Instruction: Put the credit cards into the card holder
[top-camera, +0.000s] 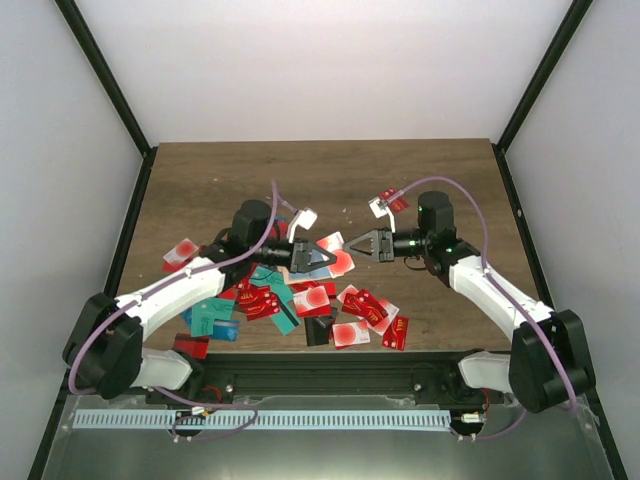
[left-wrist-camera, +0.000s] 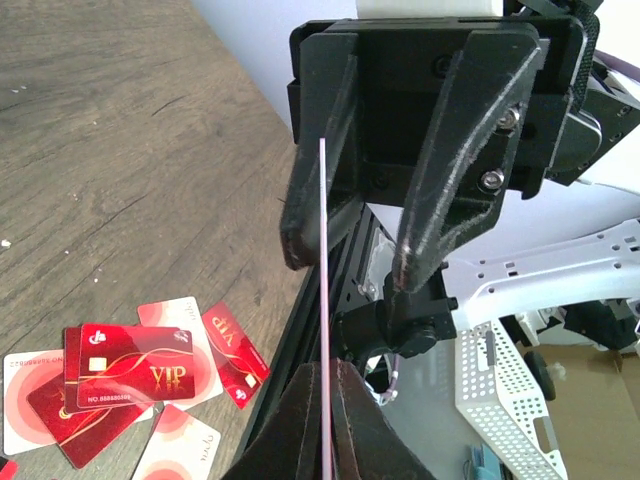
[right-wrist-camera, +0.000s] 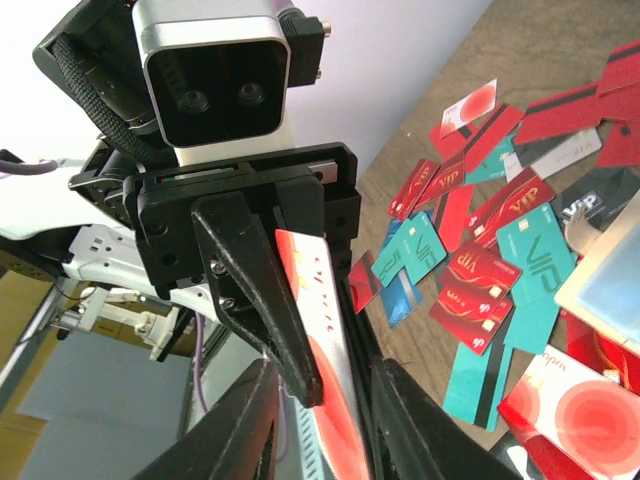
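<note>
Two grippers nose to nose over the card mess, one card between them

Wooden table (top-camera: 320, 170) with most of the cards (top-camera: 300, 300) scattered flat along the near edge, mainly red VIP ones plus a few teal, a black and some white-with-red. The left gripper (top-camera: 325, 257) is clenched on a single white-and-red card (right-wrist-camera: 322, 340), held up off the table and edge-on to its own camera. The right gripper (top-camera: 358, 243) faces it head on with its fingers spread apart, and the card pokes into the gap between them without being pinched. The holder (right-wrist-camera: 612, 285) is, I think, that tan-rimmed, light blue corner at the right edge of the right wrist view, lying among the cards, but only a sliver shows.
</note>
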